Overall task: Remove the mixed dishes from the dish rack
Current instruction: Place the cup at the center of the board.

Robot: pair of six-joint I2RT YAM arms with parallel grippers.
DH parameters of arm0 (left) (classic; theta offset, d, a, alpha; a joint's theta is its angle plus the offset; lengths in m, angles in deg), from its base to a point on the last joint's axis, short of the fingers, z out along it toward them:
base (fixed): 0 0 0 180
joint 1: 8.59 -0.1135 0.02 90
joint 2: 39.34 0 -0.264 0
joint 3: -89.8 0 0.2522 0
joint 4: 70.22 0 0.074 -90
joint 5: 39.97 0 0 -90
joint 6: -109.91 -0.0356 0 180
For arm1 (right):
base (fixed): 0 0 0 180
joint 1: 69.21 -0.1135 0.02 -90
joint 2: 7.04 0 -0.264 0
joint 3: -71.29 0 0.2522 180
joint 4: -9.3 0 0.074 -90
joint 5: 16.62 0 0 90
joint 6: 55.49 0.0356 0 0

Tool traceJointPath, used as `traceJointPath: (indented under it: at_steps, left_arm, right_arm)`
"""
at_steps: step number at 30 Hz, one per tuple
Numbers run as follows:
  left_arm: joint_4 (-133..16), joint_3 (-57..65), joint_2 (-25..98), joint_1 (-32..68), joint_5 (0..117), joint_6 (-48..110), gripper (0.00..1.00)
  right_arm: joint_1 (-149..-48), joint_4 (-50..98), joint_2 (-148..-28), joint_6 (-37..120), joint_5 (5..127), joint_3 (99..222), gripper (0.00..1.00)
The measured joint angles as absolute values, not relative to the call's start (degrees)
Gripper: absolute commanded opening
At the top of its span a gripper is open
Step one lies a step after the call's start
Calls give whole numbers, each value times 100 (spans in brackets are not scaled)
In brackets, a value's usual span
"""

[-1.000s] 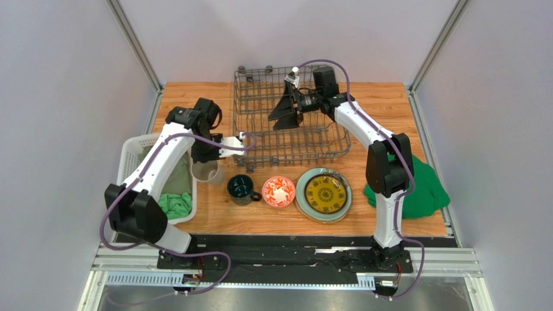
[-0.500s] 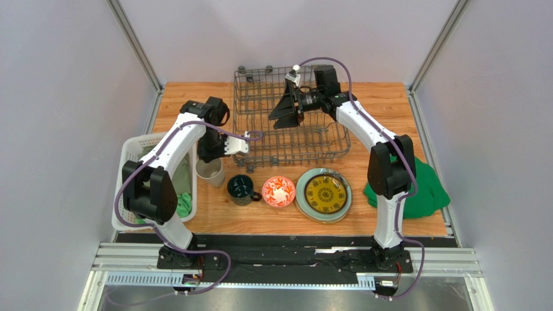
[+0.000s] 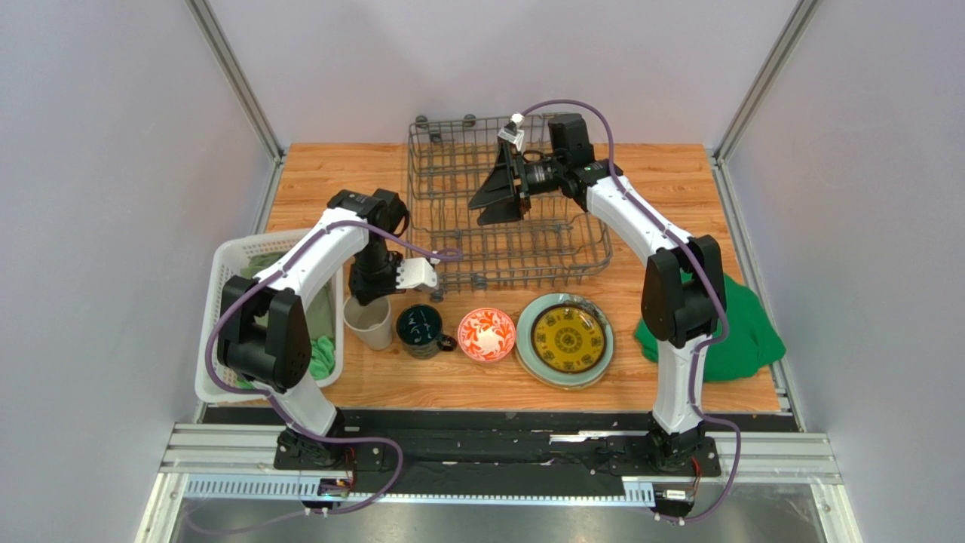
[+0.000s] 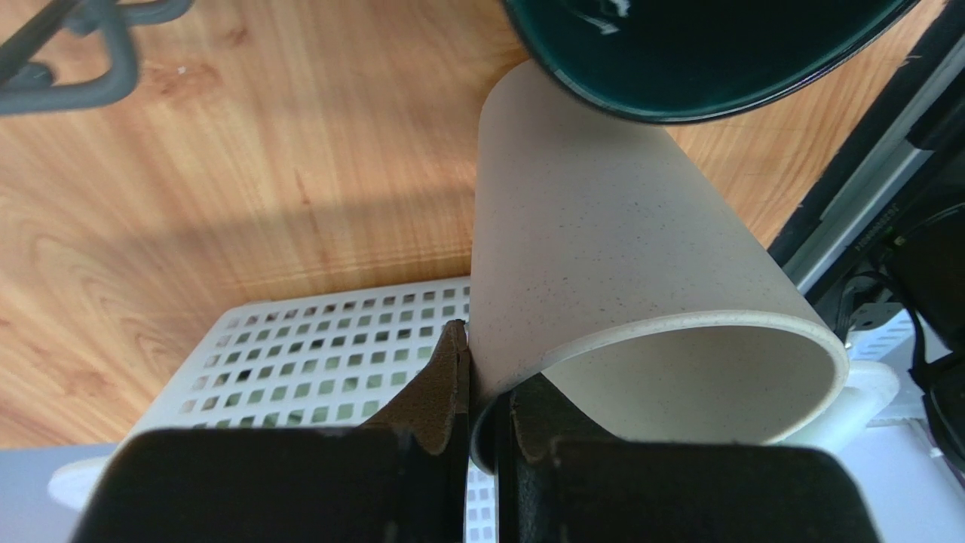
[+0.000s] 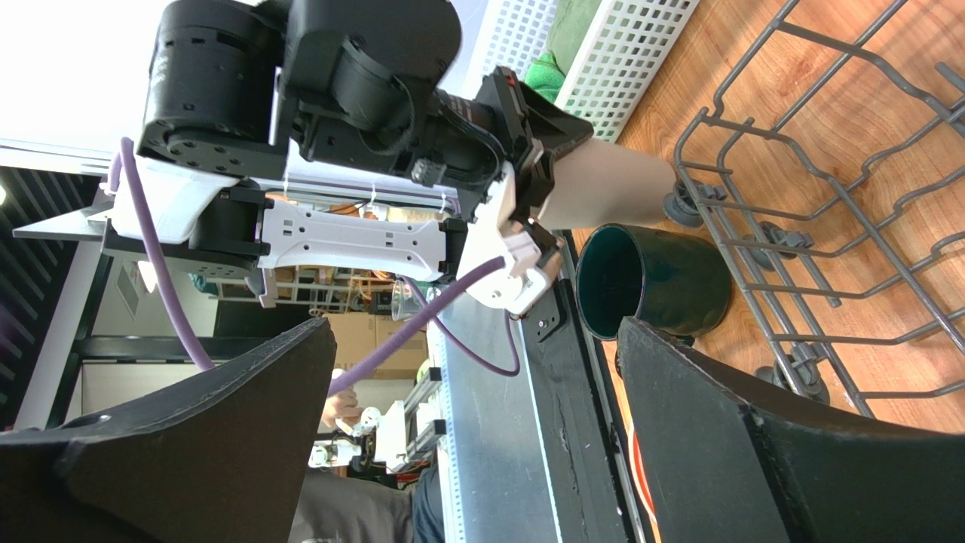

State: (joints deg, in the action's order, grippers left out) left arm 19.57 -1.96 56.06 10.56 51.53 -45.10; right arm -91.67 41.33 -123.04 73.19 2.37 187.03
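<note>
Matt speckled tumbler (image 4: 589, 226), glossy teal mug (image 4: 702, 45), grained wooden table (image 4: 227, 170).

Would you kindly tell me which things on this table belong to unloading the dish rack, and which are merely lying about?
Part of the job:
dish rack
beige tumbler, gripped by the left pincer
teal mug
red-and-white bowl
stacked plates

Lying about:
white basket
green cloth on the table
green cloth in the basket

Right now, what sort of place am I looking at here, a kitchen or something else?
Probably a robot lab test cell, not a kitchen: plain grey walls on metal posts, two arms bolted to an aluminium rail, and a wire dish rack on a wooden table.
</note>
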Motion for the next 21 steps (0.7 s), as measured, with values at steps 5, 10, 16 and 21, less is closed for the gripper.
traceJointPath:
  at_steps: [5, 10, 16, 21]
  left_arm:
    - [1961, -56, 5606, 1140, 5181, -4421, 0]
    - [1957, 1, 5597, 1164, 5192, -4329, 0]
    - [1955, 101, 5512, 1170, 5190, -4296, 0]
    - [1961, 169, 5407, 1170, 5140, -4257, 4]
  right_arm:
    - [-9169, 4148, -12304, 7301, 240, 18698, 99]
    - [-9167, 4172, -12304, 7268, 240, 18696, 99]
    - [-9167, 4205, -12304, 7238, 240, 18688, 99]
    - [-9167, 4259, -12304, 7209, 244, 18655, 99]
